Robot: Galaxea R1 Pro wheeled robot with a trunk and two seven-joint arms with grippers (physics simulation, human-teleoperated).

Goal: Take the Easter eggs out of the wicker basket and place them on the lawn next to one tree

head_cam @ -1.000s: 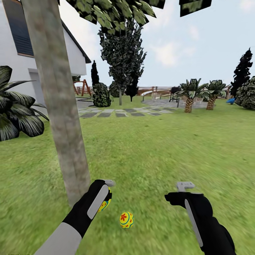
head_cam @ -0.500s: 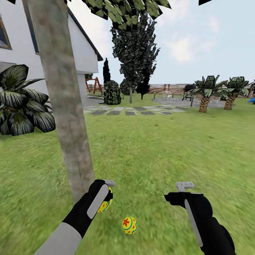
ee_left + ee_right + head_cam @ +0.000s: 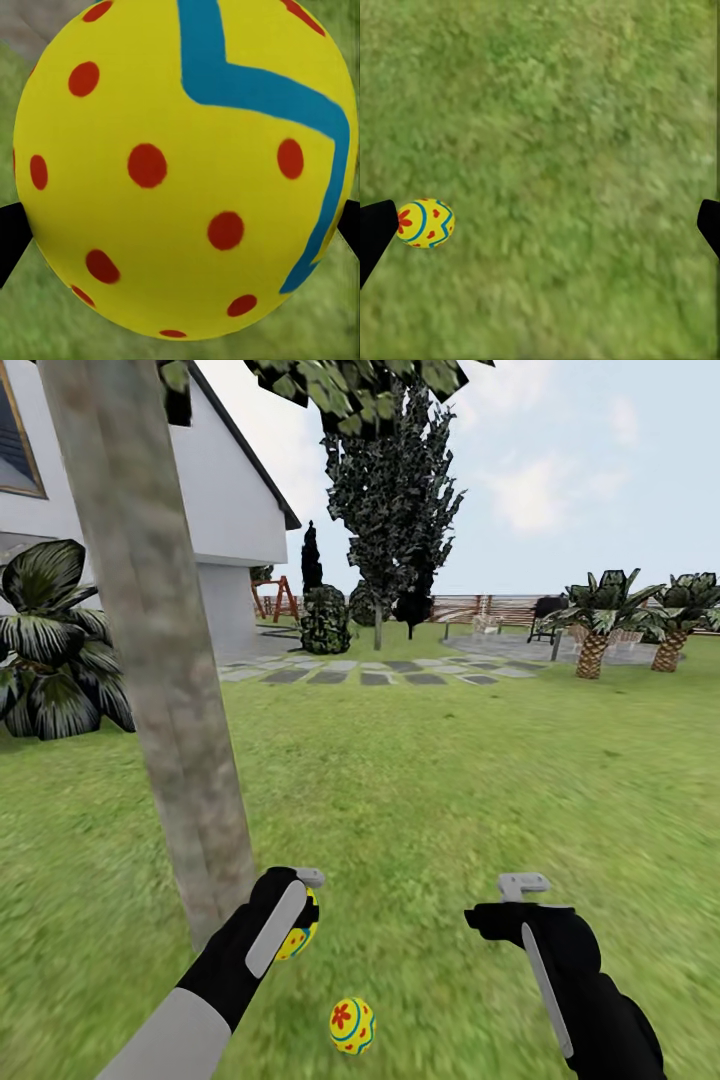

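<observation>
Stretching wide and green, the lawn [image 3: 450, 790] runs back to grey stepping stones [image 3: 370, 675], palms [image 3: 600, 620] and a white house [image 3: 230, 510]. Close at the robot's left stands the tree [image 3: 160, 660], its bare mottled trunk leaning slightly and its foot just beside the left arm.

Down low, the left gripper [image 3: 300, 915] is clamped on an egg [image 3: 180, 165], held above the grass right by the trunk; the wrist camera shows yellow shell with red dots and a blue zigzag between the dark fingers. The right gripper [image 3: 522, 890] hangs empty with its fingers spread apart, over bare grass. A second egg [image 3: 352, 1026] lies on the lawn between the arms, near the tree's base.

The risks, as I judge them: let go from this height and the held egg may roll away from the trunk, or knock the lying egg farther off. Any drive forward could also run over the grounded egg.

The trunk's foot sits partly behind the left arm, so the exact gap between egg and tree is hard to read. Most of the held egg is covered by the gripper in the head view.
</observation>
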